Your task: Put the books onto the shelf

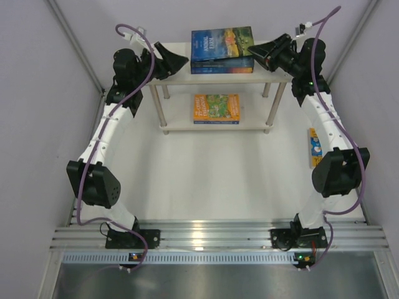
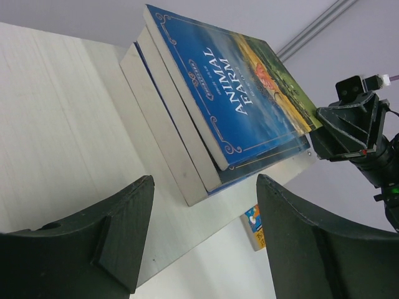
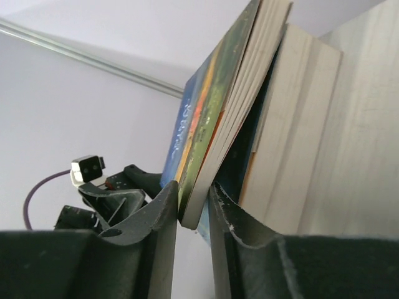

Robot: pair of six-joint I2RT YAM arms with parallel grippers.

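**Op 1:** Dark fingers (image 3: 149,249) of the right gripper (image 3: 194,198) sit closest on my right wrist feed, one on each side of the top book's edge. Can you read that spine?

**Op 2:** No, it's blurred from there. My left wrist feed gives the cover: "ANIMAL FARM" in pale capitals on blue. The small line above the title is too fine to read.

**Op 1:** Is the right gripper clamped on Animal Farm (image 2: 249,99)?

**Op 2:** I can't tell. The gap is narrow and the book nearly fills it, but I can't see whether the pads press.

**Op 1:** And the left gripper (image 2: 206,187)?

**Op 2:** Released, with its fingers spread wide and nothing between them. It hangs over the bare left part of the top board (image 2: 56,124), pointing at the stack (image 1: 221,67).

**Op 1:** Where are the books?

**Op 2:** Animal Farm tops the stack on the shelf's (image 1: 161,109) top board. An orange book (image 1: 216,107) lies flat on the lower board (image 1: 255,123), its lettering too small to read from above. A yellow book (image 1: 313,147) is on the table (image 1: 206,180) by the right wall, just beside the right arm (image 1: 330,124).

**Op 1:** Arm poses?

**Op 2:** Both arms reach forward from their bases. The elbows bow out toward the walls and the wrists turn inward. The left arm (image 1: 109,134) ends at the shelf's left end, the right arm at the stack's right edge.
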